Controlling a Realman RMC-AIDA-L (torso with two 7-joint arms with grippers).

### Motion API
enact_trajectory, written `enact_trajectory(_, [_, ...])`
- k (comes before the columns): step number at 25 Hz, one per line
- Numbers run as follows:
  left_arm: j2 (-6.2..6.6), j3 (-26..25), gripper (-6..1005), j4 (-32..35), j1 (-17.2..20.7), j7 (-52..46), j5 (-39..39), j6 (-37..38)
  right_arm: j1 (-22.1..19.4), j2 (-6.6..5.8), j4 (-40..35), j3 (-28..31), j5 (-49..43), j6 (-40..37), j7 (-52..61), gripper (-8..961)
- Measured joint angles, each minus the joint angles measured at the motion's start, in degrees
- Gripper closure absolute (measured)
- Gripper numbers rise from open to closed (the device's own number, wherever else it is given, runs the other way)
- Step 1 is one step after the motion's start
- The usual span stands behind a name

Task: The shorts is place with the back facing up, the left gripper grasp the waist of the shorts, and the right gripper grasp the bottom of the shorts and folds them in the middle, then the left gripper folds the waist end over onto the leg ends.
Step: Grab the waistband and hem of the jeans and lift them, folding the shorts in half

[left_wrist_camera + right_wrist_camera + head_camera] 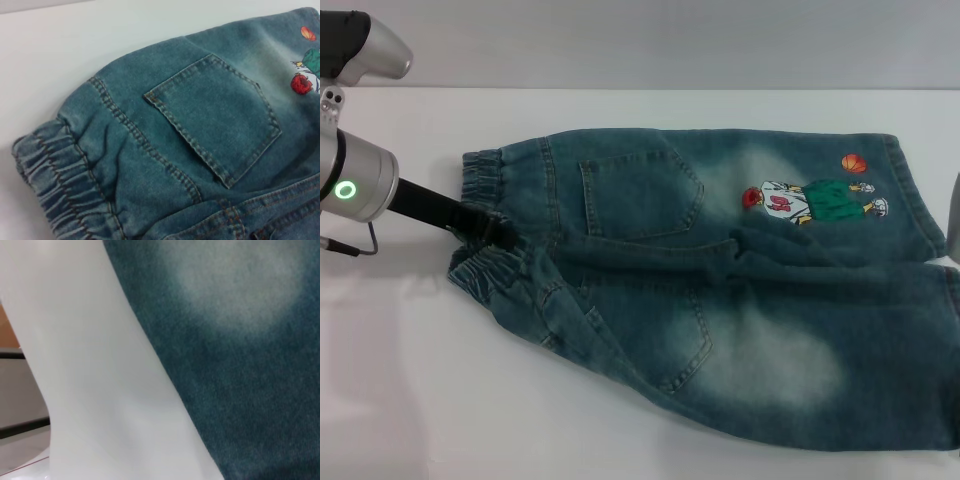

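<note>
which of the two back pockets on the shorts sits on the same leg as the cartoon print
The far pocket, the one lying flat and fully in view. The basketball-player print and orange ball lie on its leg. The near pocket sits on the plain leg, tilted and rumpled.

The left arm [360, 185] comes in from about nine o'clock in the head view. It is silver-white, and a green ring glows on it. Its thin black left gripper [492, 230] points toward three o'clock, with its tip low down. You cannot tell how its fingers are set. The right arm shows only as a grey sliver [954, 210] at three o'clock.
</note>
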Motion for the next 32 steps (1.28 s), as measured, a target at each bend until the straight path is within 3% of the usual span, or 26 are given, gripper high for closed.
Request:
enact_trajectory(19, [0.00,0.0,950,0.0,0.2,0.1,0.0,0.1,-0.7,0.15,0.0,-0.7,0.0,0.2,0.1,388])
enact_trajectory(21, [-0.01,0.0,950,0.0,0.2,0.1,0.0,0.1,-0.7,0.15,0.0,-0.9,0.0,0.2,0.1,560])
enact_trajectory(32, [-0.01,0.0,950,0.0,0.3,0.1,0.0,0.2,-1.1,-0.08,0.2,-2.2,-0.1,1.2,0.2,955])
